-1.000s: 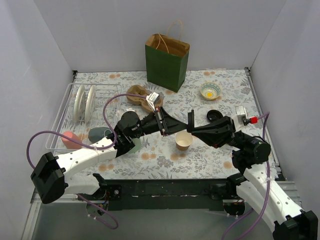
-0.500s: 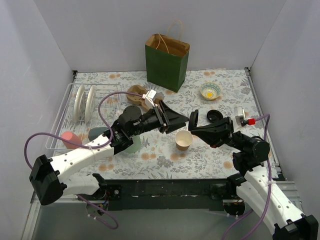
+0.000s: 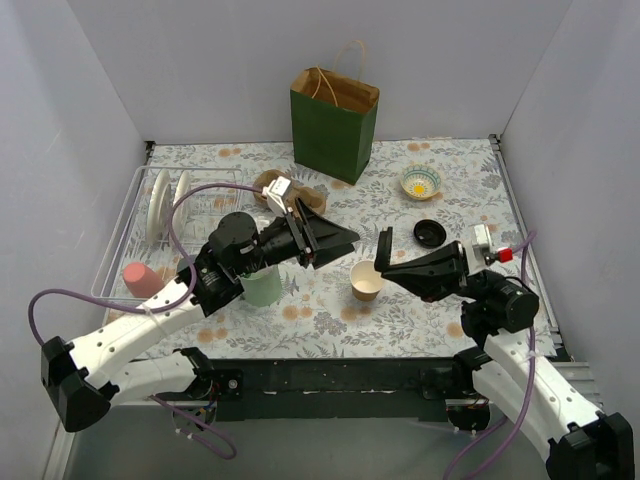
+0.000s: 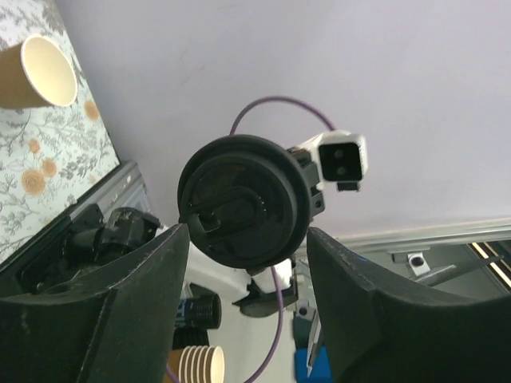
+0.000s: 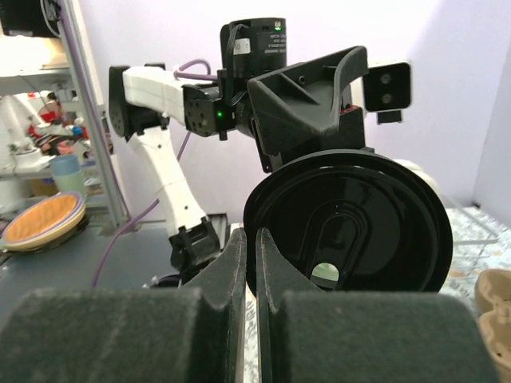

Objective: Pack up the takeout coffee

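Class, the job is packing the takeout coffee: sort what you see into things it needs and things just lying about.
Needed: black lid gripped in the right hand; lidless brown paper cup beside it; green paper bag; probably the second black lid, lying loose.
Lying about: mint-green cup; dish rack with white plates; pink cup; patterned bowl.
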You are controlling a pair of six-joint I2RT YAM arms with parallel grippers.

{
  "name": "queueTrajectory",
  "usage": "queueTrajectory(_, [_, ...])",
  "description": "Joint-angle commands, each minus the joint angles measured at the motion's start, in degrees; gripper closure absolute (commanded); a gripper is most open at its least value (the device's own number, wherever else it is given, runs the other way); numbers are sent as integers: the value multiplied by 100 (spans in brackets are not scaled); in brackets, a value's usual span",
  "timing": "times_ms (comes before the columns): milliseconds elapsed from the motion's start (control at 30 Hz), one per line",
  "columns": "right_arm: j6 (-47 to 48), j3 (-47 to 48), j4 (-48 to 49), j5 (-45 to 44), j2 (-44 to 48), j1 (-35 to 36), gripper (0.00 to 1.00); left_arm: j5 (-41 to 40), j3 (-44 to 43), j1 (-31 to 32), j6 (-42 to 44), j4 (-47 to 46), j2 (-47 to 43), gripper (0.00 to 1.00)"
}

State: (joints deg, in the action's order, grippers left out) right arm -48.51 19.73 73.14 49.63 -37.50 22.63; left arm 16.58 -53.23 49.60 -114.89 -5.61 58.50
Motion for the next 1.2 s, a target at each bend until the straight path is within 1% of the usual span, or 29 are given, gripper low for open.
queueTrajectory(0, [-298,453,2202,521,-520,22,93,627,138,-12,-209,-291,266,41])
queueTrajectory(33, [-369,471,2622,557,-626,13,93,680,155,-3,-192,-318,293,41])
queueTrajectory(100, [-544,532,3037,653,-968,22,94,698,138,-38,-165,-336,364,41])
queueTrajectory(133, [-624,558,3465,662,-1092,13,94,715,112,-73,-156,-318,381,41])
queueTrajectory(233, [-660,717,3540,671,-1470,13,95,715,146,-380,-261,-99,303,43])
queueTrajectory(267, [-599,743,3540,602,-1523,22,95,750,225,-634,-314,-99,241,44])
queueTrajectory(333, [-388,804,3531,557,-1647,13,95,829,540,-916,-569,-265,-4,44])
queueTrajectory(367, [-344,874,3531,592,-1690,13,95,908,629,-1161,-648,-361,-84,44])
queueTrajectory(433, [-326,1076,3531,610,-1822,22,95,961,744,-1277,-736,-485,-181,45])
queueTrajectory(533, [-326,1261,3531,548,-1928,22,95,1101,744,-1295,-806,-537,-68,46])
queueTrajectory(567, [-317,1288,3531,513,-1946,22,95,1163,796,-1295,-859,-642,-41,46])
queueTrajectory(600, [-308,1323,3540,504,-1963,22,95,1277,849,-1295,-894,-939,-14,47])
queueTrajectory(733, [-317,1446,3531,434,-2051,22,95,1453,789,-1295,-203,-1645,170,47])
queueTrajectory(767, [-317,1446,3531,260,-2086,22,95,1471,710,-1295,400,-1689,197,48])
queueTrajectory(833, [-326,1420,3514,83,-2113,22,96,1454,613,-1295,1088,-1523,153,48])
queueTrajectory(867, [-334,1403,3461,-31,-2130,13,96,1419,578,-1295,1596,-1427,109,48])
queueTrajectory(967, [-282,1167,3320,-242,-2095,22,96,1243,533,-1295,2276,-1233,-224,48])
queueTrajectory(1000, [-256,1078,3320,-339,-2078,22,96,1147,577,-1295,2583,-1084,-408,47])
queueTrajectory(1033, [-238,999,3312,-453,-2043,22,96,998,629,-1295,2655,-1005,-470,45])
queueTrajectory(1067, [-246,937,3207,-593,-2008,22,96,962,691,-1295,2708,-952,-541,41])
queueTrajectory(1133, [-482,1050,3162,-455,-2033,22,96,1101,832,-1295,3181,-969,-690,37])
queueTrajectory(1167, [-867,1268,3249,-45,-2164,22,96,1328,832,-1295,3479,-899,-726,36])
